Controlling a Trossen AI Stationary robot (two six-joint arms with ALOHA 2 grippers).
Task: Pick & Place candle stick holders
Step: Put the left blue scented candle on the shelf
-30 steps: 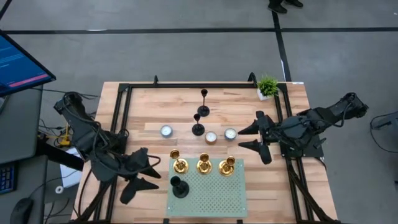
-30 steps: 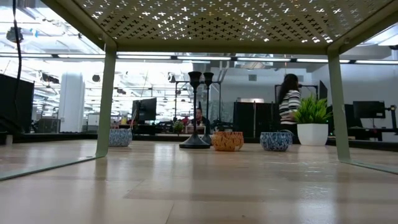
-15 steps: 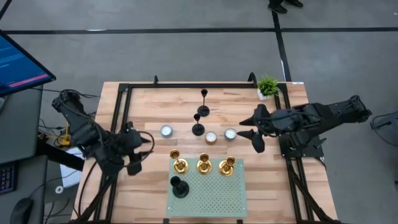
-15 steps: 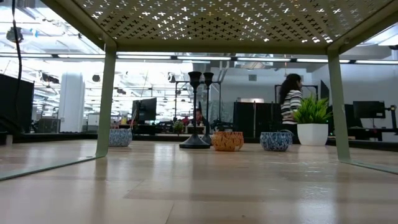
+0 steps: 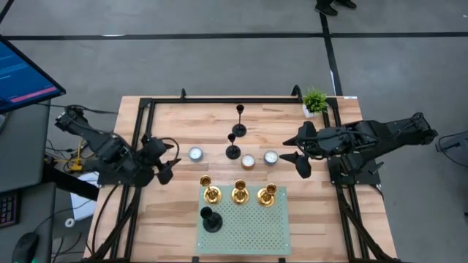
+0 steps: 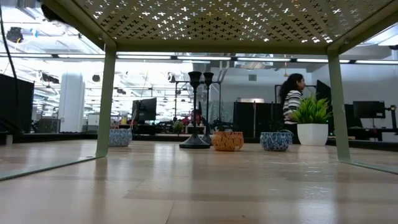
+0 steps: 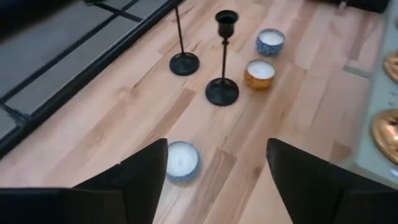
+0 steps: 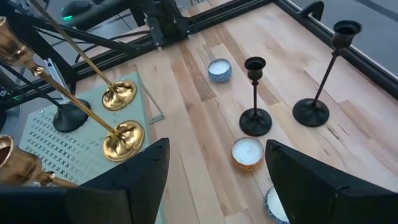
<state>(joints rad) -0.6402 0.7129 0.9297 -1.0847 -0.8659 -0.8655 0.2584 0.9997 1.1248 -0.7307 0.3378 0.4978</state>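
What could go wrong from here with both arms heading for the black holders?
1. Both open grippers, left and right, face the two black holders on the table; reaching together, they might collide.
2. The holders stand close to each other; grabbing one may topple the other.
3. The orange candle sits near the base and could get pushed.
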